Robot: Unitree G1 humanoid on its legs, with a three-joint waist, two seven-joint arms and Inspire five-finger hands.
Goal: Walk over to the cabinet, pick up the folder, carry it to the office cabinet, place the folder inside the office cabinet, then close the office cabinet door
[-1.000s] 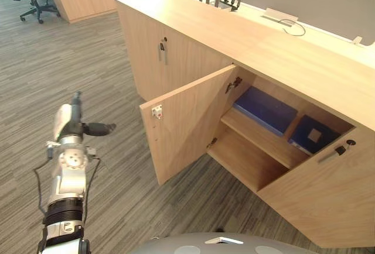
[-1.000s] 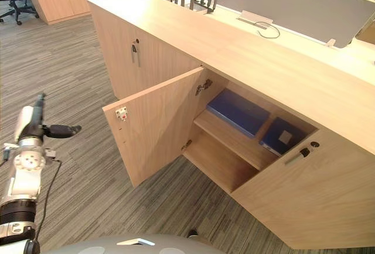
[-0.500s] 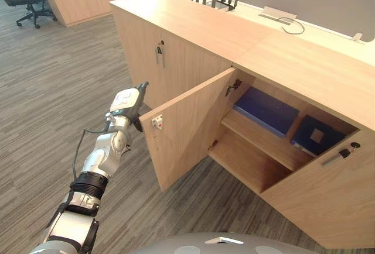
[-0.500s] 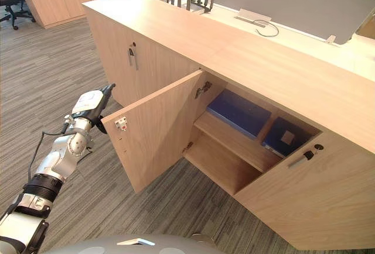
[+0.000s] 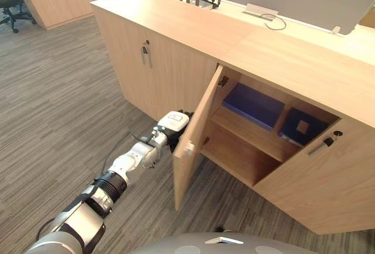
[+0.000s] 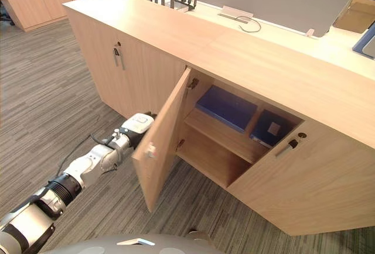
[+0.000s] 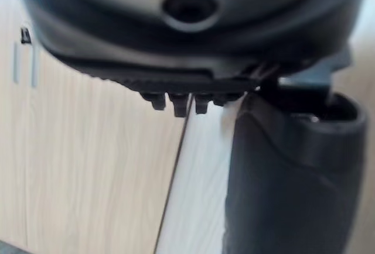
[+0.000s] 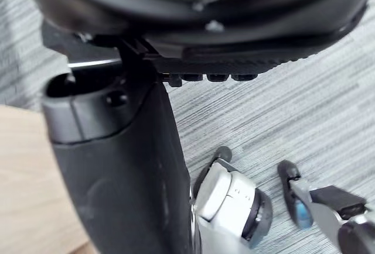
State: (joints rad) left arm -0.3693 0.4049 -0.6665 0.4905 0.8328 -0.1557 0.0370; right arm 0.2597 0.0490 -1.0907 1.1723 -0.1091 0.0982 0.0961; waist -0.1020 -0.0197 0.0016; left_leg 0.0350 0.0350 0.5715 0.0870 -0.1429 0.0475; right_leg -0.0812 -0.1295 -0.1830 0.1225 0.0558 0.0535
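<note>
One left robot hand [image 5: 174,126] rests against the outer face of the open door [image 5: 196,148] of the office cabinet [image 5: 123,61], close to the door's free edge. Its dark fingers [image 5: 186,116] lie straight along the wood, spread flat and not curled round anything. The door stands swung out, edge-on towards the camera, right beside the robot hand.

Past the door from the robot hand, inside the open compartment, there are two blue folders on one shelf [image 5: 246,140]. The flat blue folder [image 5: 253,105] is the nearer to the robot hand. The labelled blue folder [image 5: 302,128], with a pale square on its cover, lies just beyond it, further to the robot's right. Both are well apart from the robot hand, with the door between them and it. Neither folder is touched by any robot hand.

Further right of the robot hand is a second door [image 5: 310,189] with one bar handle [image 5: 323,143]. On the robot hand's other side, a third door is closed and carries one handle [image 5: 146,54].

The right robot hand [image 8: 117,166] hangs over the striped floor [image 8: 304,102] in its wrist view, with its thumb straight and nothing held.
</note>
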